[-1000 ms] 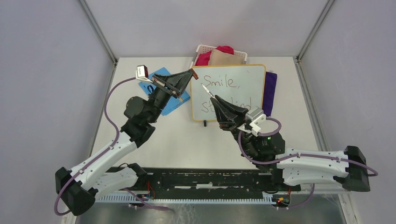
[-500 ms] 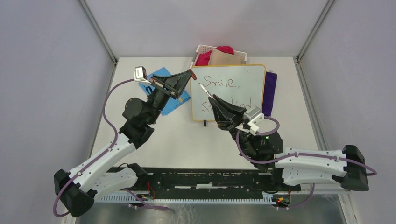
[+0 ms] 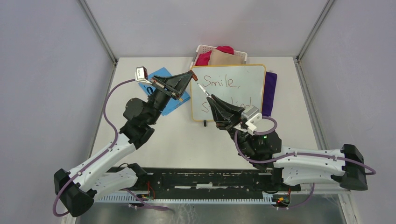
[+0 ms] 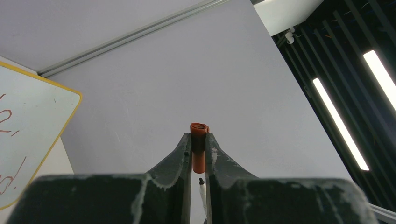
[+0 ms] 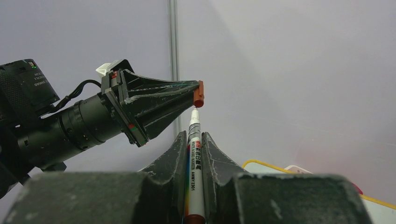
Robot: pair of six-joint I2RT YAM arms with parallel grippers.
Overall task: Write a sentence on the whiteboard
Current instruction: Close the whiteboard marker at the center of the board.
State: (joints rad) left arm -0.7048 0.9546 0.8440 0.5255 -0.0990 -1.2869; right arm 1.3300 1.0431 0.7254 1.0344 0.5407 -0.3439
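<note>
the sentence [image 3: 223, 84] is on the whiteboard [image 3: 256, 77], which stands upright on the desk [image 3: 177, 140] behind the right jaws, its corner just beside the left jaws' tips. the right jaws are narrow and hold the marker [image 5: 194, 154]. its tip is just below the red-brown cap [image 5: 199, 94], pinched tight in the left jaws. to cap it well, i think: line up the tip with the cap's open end first, then push straight, gently.

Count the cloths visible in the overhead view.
3. Red cloth and tan cloth in the white basket behind the whiteboard; purple cloth along the board's right edge. The basket may hide more.
</note>
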